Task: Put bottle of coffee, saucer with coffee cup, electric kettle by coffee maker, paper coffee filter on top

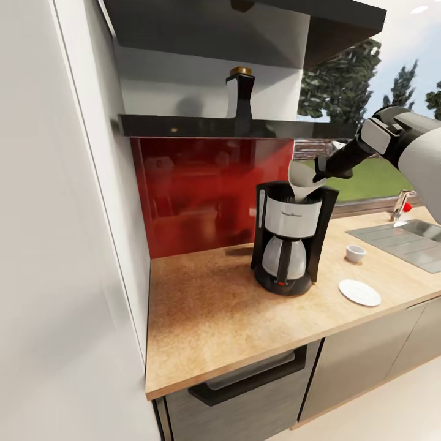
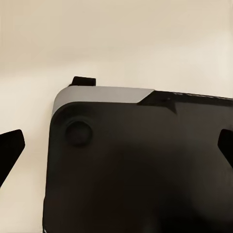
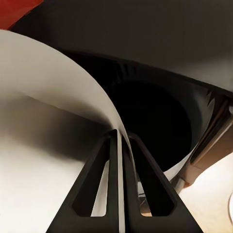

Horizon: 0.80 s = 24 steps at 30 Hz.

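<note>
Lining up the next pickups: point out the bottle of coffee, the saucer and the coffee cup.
bottle of coffee (image 1: 239,95), head view, dark body.
saucer (image 1: 359,292), head view, plate centre.
coffee cup (image 1: 356,252), head view, white rim.

Kitchen shelf (image 1: 239,127) overhangs coffee maker (image 1: 289,245); countertop (image 1: 208,318) open.

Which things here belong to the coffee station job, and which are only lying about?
Job: coffee maker, paper coffee filter in right gripper, bottle of coffee, coffee cup, saucer.
Other: sink, faucet.
</note>
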Tool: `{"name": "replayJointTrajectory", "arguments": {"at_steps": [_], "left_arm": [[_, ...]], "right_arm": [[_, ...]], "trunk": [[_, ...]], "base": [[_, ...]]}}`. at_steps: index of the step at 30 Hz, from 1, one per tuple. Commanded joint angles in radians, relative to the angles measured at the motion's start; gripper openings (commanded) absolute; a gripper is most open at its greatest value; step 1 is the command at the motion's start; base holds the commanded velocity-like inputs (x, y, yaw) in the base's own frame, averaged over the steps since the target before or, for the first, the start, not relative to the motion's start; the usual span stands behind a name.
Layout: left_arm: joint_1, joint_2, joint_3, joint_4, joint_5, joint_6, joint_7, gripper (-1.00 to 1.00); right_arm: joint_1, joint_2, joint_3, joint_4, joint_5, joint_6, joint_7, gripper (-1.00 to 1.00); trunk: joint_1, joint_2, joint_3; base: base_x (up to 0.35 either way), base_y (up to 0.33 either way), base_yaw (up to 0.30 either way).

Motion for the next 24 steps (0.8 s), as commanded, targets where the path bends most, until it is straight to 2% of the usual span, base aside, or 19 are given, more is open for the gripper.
{"name": "replayJointTrajectory", "arguments": {"at_steps": [1,9,14,21,24], "left_arm": [[0.000,-0.001,0.006,0.000,0.001,-0.001,0.000,1.00],[0.000,-0.001,0.006,0.000,0.001,-0.001,0.000,1.00],[0.000,-0.001,0.006,0.000,0.001,-0.001,0.000,1.00],[0.000,-0.001,0.006,0.000,0.001,-0.001,0.000,1.00],[0.000,-0.001,0.006,0.000,0.001,-0.001,0.000,1.00]], "right_arm": [[-0.001,0.001,0.009,0.002,-0.013,0.002,0.000,-1.00],[-0.001,0.001,0.009,0.002,-0.013,0.002,0.000,-1.00],[-0.001,0.002,0.009,0.002,-0.013,0.002,0.000,-1.00],[-0.002,0.002,0.009,0.002,-0.013,0.002,0.000,-1.00],[-0.002,0.002,0.009,0.002,-0.013,0.002,0.000,-1.00]], "trunk": [[0.004,-0.008,-0.004],[0.008,-0.015,-0.008],[0.027,-0.050,-0.023],[0.027,-0.050,-0.023],[0.038,-0.071,-0.033]], "base": [[0.000,0.000,0.000],[0.000,0.000,0.000],[0.000,0.000,0.000],[0.000,0.000,0.000],[0.000,0.000,0.000]]}}
